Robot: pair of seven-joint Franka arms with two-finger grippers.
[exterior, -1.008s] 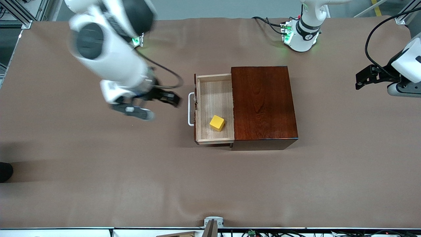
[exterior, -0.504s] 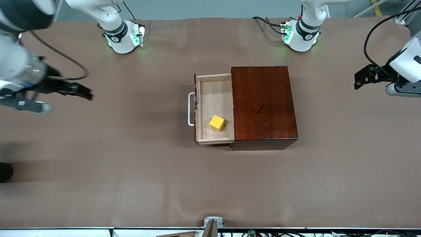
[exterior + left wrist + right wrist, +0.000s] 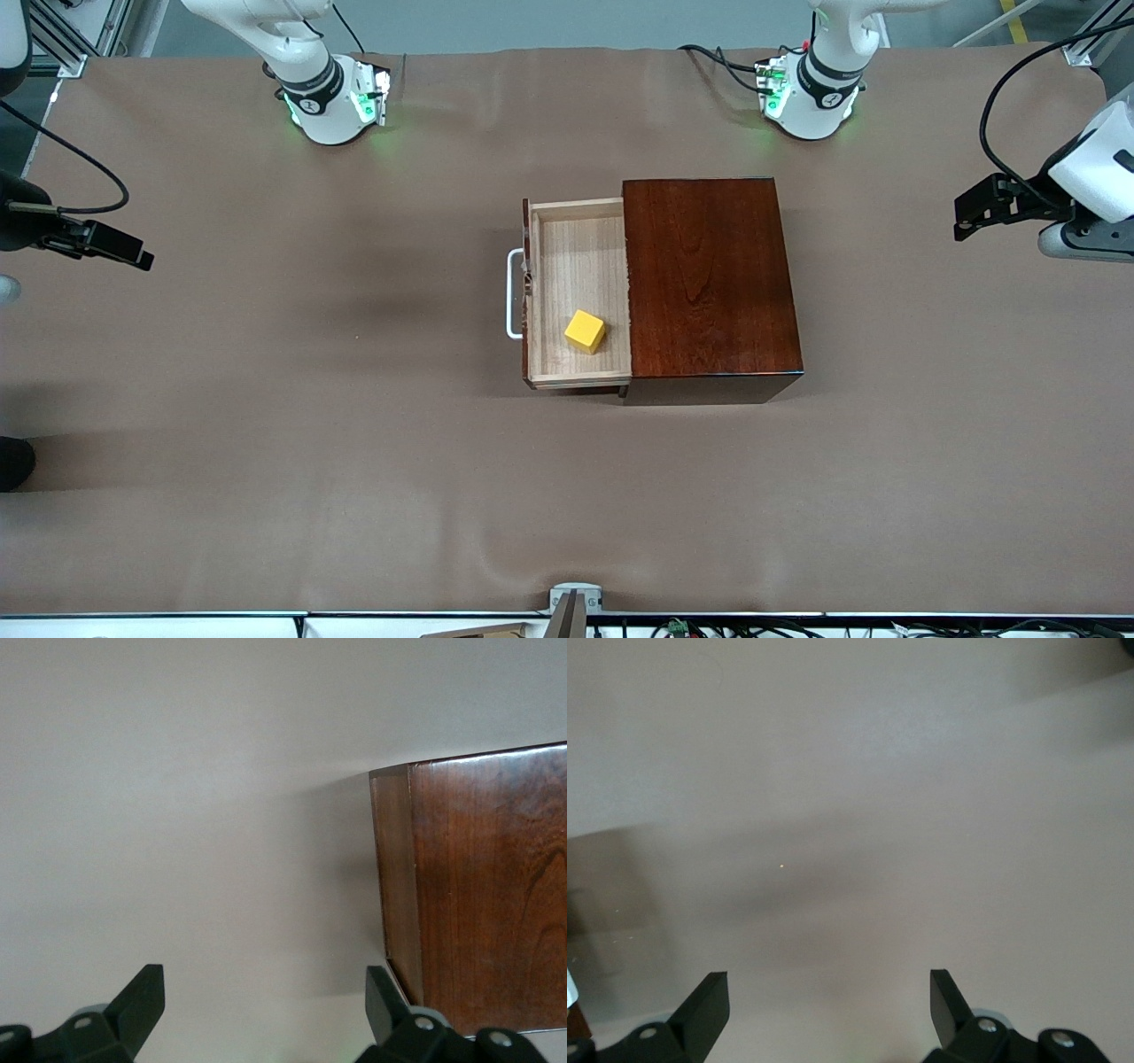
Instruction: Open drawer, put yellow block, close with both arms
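The drawer (image 3: pixel 580 288) is pulled out of the mahogany box (image 3: pixel 709 279) toward the right arm's end of the table, its white handle (image 3: pixel 512 294) leading. The yellow block (image 3: pixel 585 331) lies in the pale tray, in the corner nearer the front camera. My right gripper (image 3: pixel 133 255) hangs open and empty over bare table at the right arm's end, well away from the handle. My left gripper (image 3: pixel 967 220) is open and empty over the left arm's end, apart from the box (image 3: pixel 483 895), whose corner shows in the left wrist view.
Both green-lit arm bases (image 3: pixel 332 97) (image 3: pixel 811 93) stand along the table's edge farthest from the front camera. Black cables trail from both wrists. A small metal bracket (image 3: pixel 574 598) sits at the edge nearest the camera. Brown cloth covers the table.
My right arm has swung away from the drawer front toward its own end of the table, gripper open throughout. The drawer, block and left arm have stayed put.
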